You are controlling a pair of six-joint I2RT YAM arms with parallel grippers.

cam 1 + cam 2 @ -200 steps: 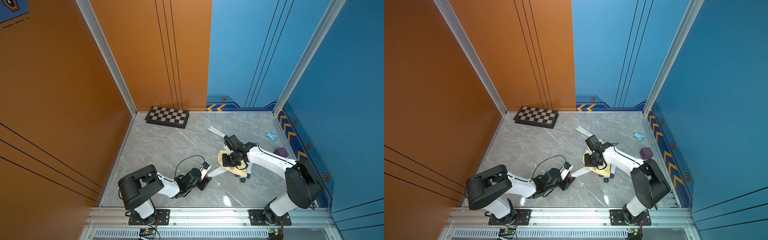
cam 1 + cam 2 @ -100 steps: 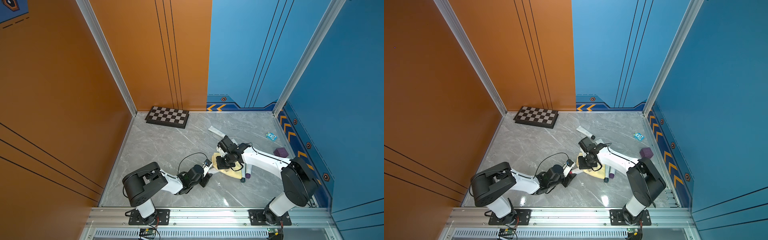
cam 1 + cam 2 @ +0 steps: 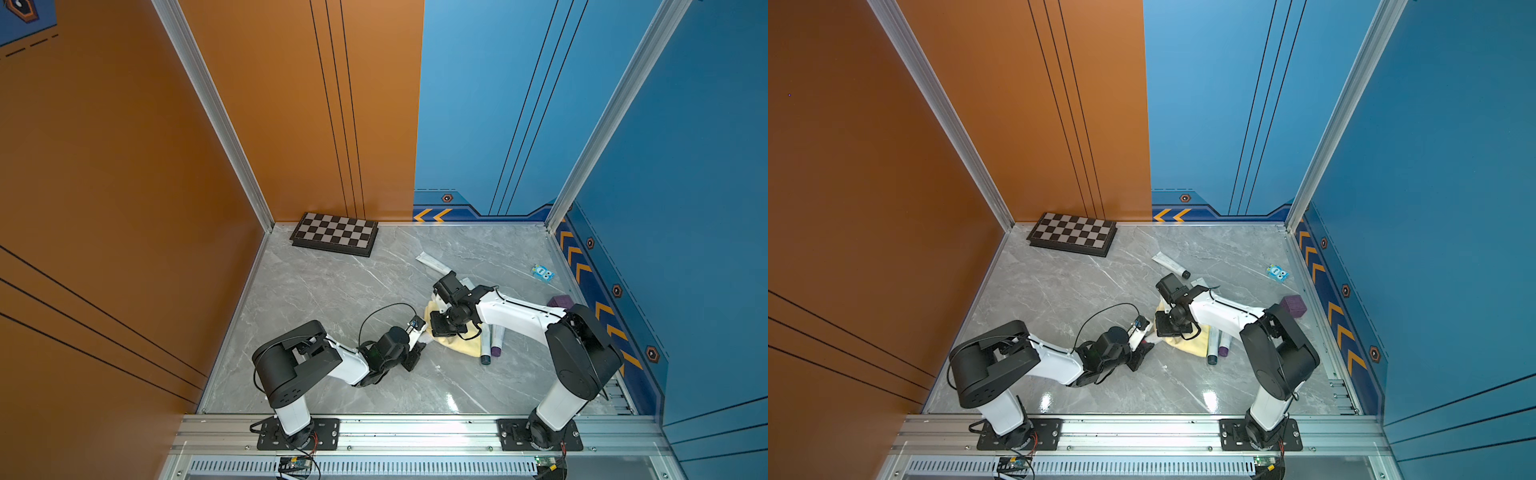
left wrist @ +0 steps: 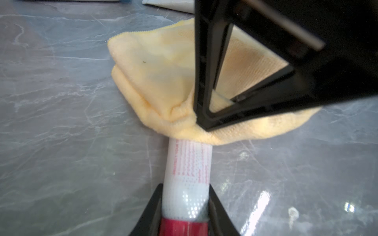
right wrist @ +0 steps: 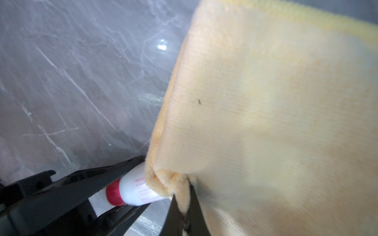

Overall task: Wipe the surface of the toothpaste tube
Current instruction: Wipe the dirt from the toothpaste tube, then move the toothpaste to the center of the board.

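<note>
Two colours split the enclosure in both top views: orange wall panels [image 3: 291,104] filled the left and upper middle of the frame, blue wall panels [image 3: 478,104] the right. Below them lay a glossy grey marble-patterned surface [image 3: 332,291], with an aluminium rail [image 3: 415,428] along its lower edge. A chessboard [image 3: 335,234] sat against the orange wall, and a spare white tube [image 3: 432,262], a small blue toy [image 3: 543,273] and a purple box [image 3: 561,300] lay toward the right. Near the centre, the left gripper [image 3: 417,351] met the right gripper [image 3: 444,330] over a yellow cloth [image 3: 461,345], and two more tubes [image 3: 492,340] lay beside the cloth. In the left wrist view the toothpaste tube [image 4: 189,169] lay flat on the veined, reflective surface at lower centre. The left jaws pressed against both of its sides just above the red cap, and its far end was hidden under the cloth. In the right wrist view the right jaws, at the lower edge of the frame, were closed and pinching a fold of the cloth, which covered most of the frame. The tube's red cap end showed at lower left between the left gripper's black fingers [image 5: 81,183].
</note>
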